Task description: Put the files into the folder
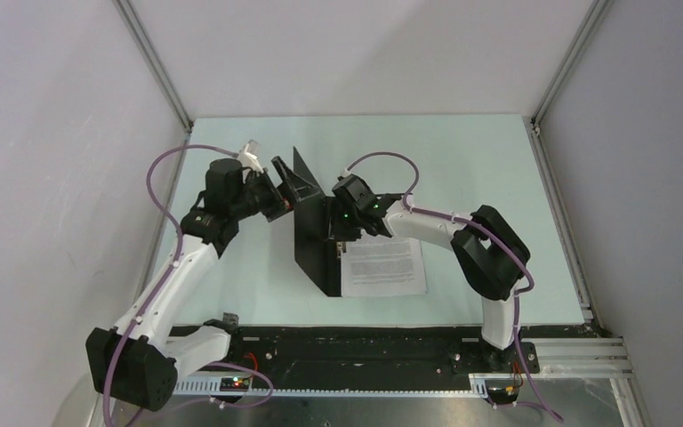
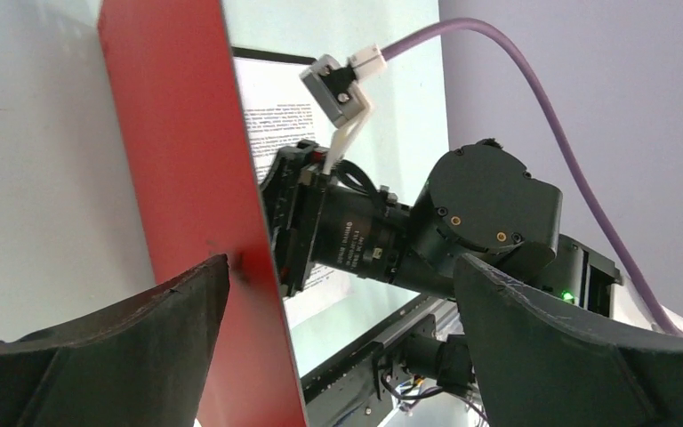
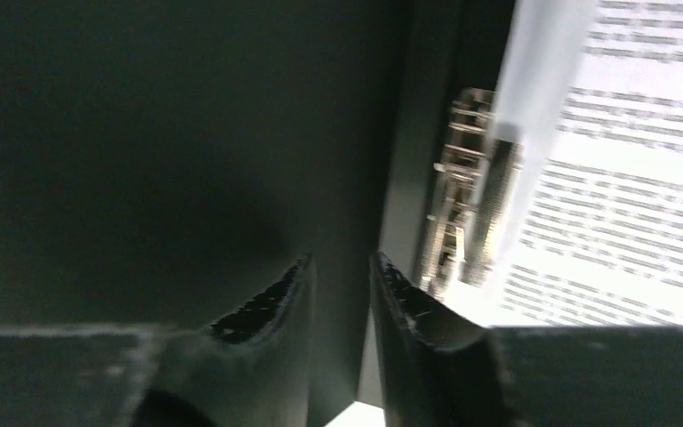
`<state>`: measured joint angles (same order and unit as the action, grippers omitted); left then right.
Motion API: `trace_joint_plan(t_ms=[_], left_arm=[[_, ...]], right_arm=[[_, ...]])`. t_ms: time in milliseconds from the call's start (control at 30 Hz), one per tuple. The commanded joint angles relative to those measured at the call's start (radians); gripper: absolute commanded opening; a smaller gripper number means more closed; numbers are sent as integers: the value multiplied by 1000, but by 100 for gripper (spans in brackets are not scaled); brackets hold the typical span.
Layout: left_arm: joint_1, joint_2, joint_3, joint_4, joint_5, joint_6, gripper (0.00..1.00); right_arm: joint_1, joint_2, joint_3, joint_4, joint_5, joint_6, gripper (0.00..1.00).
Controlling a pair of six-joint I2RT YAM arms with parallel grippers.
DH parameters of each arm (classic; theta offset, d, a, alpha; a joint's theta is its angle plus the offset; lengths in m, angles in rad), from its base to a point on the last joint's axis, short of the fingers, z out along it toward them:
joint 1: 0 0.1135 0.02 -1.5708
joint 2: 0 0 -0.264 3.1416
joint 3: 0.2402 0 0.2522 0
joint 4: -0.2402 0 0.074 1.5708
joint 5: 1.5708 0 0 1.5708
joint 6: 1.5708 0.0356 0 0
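Closest to us, in the left wrist view, the left gripper [image 2: 340,271] is spread wide. Its two dark fingers [image 2: 133,342] stand well apart at the bottom of the frame. The folder [image 2: 187,160] rises between them: its red cover stands nearly upright on edge, just beside the finger on the left of that view. We cannot tell if they touch.

Beyond the cover, the right arm's wrist meets the black inner face. A purple cable [image 2: 534,98] loops off it.

From above, the files [image 1: 382,265] lie flat inside the open folder, just right of the raised cover. A thin black edge shows past their far end.

In the right wrist view, the right gripper [image 3: 342,285] has its fingers drawn almost together, with a slim gap left. We cannot tell whether they pinch anything. They sit against the black inside, near a metal clip [image 3: 467,205] and the blurred printed sheet.
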<state>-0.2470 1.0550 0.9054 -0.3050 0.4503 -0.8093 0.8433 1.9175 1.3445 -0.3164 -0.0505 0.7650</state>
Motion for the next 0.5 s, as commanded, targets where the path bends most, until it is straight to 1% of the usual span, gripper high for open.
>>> trace_joint_plan(t_ms=[0, 100, 200, 333, 367, 467], left_arm=[[-65, 42, 88, -2, -34, 8, 100], [-96, 70, 112, -5, -40, 0, 100], [-124, 90, 128, -6, -49, -12, 100], [-174, 125, 157, -5, -74, -28, 100], [-191, 140, 171, -4, -84, -34, 100], [-235, 181, 206, -4, -112, -45, 100]], right_arm=[[-2, 18, -8, 157, -120, 96, 37], [-27, 1, -48, 198, -142, 127, 44], [-59, -73, -137, 229, -132, 142, 50], [-145, -226, -280, 241, -107, 145, 52], [-160, -285, -325, 238, -95, 137, 53], [-239, -420, -407, 181, -57, 108, 55]])
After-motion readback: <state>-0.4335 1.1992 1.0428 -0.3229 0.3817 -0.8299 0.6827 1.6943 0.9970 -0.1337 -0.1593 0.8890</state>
